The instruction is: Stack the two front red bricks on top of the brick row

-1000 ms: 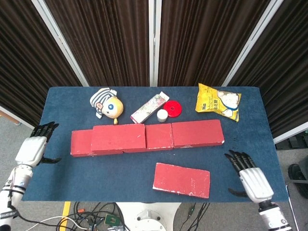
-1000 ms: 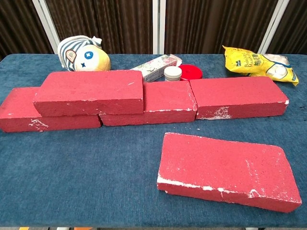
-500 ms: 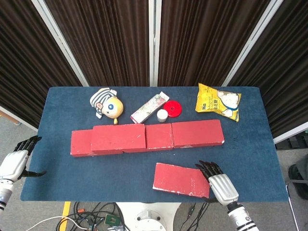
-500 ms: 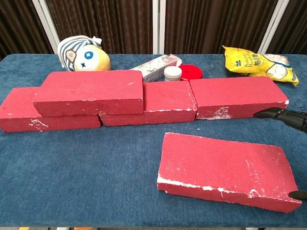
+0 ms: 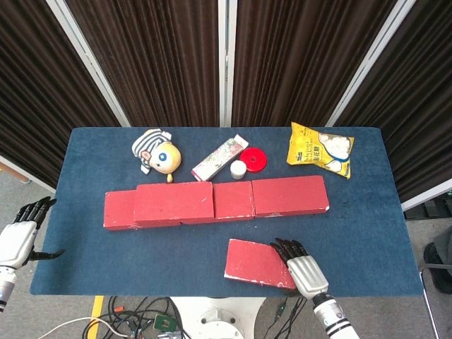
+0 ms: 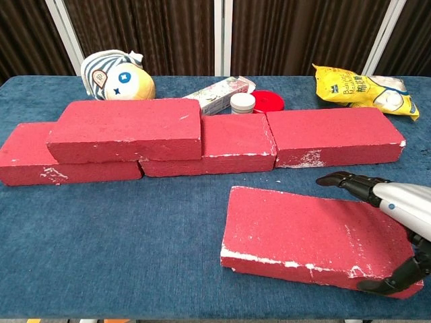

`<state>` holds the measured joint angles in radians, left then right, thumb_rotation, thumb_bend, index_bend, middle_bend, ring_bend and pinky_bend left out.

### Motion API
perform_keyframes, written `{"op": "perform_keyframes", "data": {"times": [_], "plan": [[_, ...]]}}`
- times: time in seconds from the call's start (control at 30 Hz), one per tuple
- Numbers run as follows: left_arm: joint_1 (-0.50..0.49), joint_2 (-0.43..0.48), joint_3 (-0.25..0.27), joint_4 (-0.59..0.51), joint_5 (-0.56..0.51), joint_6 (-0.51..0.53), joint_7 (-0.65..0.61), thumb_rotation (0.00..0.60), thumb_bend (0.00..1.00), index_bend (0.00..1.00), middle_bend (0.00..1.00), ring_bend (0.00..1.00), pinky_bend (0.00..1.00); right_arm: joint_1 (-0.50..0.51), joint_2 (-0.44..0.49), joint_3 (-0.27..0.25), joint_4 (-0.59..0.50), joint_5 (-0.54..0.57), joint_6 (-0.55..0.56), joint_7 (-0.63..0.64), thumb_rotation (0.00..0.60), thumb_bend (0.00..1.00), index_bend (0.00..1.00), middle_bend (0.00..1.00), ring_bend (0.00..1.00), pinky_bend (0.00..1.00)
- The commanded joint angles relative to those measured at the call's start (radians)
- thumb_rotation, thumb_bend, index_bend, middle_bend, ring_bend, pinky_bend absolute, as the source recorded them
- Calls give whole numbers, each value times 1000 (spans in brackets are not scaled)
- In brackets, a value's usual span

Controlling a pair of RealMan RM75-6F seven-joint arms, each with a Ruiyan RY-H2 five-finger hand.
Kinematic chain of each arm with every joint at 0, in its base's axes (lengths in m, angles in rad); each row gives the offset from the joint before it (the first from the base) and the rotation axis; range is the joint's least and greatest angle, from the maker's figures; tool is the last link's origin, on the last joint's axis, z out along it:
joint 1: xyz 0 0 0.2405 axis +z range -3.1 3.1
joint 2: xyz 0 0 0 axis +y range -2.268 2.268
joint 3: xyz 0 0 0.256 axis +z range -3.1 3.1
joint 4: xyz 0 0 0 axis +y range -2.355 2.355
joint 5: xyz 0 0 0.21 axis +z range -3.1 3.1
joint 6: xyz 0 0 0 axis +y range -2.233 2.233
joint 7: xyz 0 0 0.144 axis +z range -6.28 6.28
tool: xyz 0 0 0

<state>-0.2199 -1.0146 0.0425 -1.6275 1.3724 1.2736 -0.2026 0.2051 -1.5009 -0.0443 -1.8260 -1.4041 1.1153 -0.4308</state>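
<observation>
Right robot hand (image 5: pixel 302 268): I see it spread over the right end of the loose red brick (image 5: pixel 256 263) at the front of the table (image 5: pixel 176 254); in the chest view its fingers (image 6: pixel 350 182) reach past the far edge and the thumb sits against the near edge, but it is open, not yet clasping the brick, which lies flat.
Left robot hand (image 5: pixel 19 236): I see it off the table's left edge, fingers apart, nothing in it.
Loose red brick: flat on the blue table, just in front of the brick row (image 5: pixel 233 199), apart from it.
Stacked brick (image 6: pixel 126 138): one red brick already lies on top of the row's left part.
Brick row: runs left to right across the middle of the table.
White jar (image 5: pixel 239 169): just behind the row, beside the red lid (image 5: pixel 253 159).
Flowered box (image 5: pixel 218 158): lying at a slant, left of the jar.
Plush toy (image 5: pixel 157 153): behind the row's left part.
Yellow snack bag (image 5: pixel 321 149): far right of the table.
</observation>
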Motion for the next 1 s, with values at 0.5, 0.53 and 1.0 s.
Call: {"op": "perform_keyframes", "data": {"times": [0.5, 0.53, 1.0], "plan": [[22, -5, -12, 33, -8, -35, -33, 600, 0, 0, 0, 0, 0, 49, -87, 41, 19, 160, -39, -46, 600, 0, 0, 0, 0, 0], [23, -5, -15, 35, -8, -36, -36, 600, 0, 0, 0, 0, 0, 53, -88, 41, 16, 169, -45, -41, 600, 0, 0, 0, 0, 0], [27, 0, -24, 37, -8, -63, -49, 600, 0, 0, 0, 0, 0, 64, -99, 37, 22, 173, -16, 3, 600, 49, 0, 248, 163, 0]]}}
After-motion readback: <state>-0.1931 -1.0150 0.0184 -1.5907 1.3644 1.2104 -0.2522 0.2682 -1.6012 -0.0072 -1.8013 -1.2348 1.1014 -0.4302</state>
